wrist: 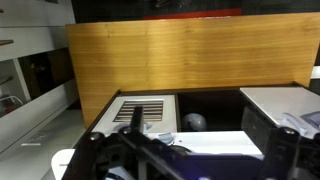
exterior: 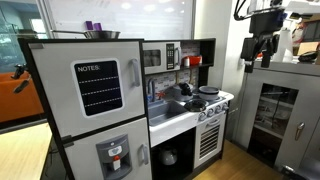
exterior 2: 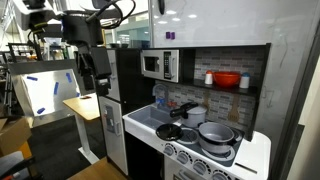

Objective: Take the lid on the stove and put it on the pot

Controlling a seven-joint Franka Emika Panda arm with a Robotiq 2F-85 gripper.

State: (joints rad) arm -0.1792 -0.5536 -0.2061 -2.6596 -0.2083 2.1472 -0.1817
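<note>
Starting with an exterior view, my black two-fingered gripper (exterior: 262, 45) hangs high at two o'clock, well apart from the white toy-kitchen stove with black round burners (exterior: 212, 130) down at four o'clock. On its top I take the small flat silvery-grey metal lid (exterior: 208, 90) to lie at the rear, with the small silvery-grey metal pot, dark inside (exterior: 197, 103), near its three o'clock, though both are tiny here. The grey fridge with the NOTES board (exterior: 95, 90) fills nine o'clock. In an exterior view the gripper (exterior 2: 96, 62) sits at ten o'clock and the stove (exterior 2: 255, 150) at four; the lid (exterior 2: 195, 115) lies at the pot's (exterior 2: 215, 132) eleven o'clock, the lid not on the pot. In the wrist view a broad wooden panel (wrist: 170, 55) faces me, and my fingers (wrist: 100, 150) stand wide at the bottom corners with nothing between, so the tool looks released and empty. I judge the approach is the step in hand, nothing yet lifted. Next I need a long descent over the lid, then a low, careful pinch.
</note>
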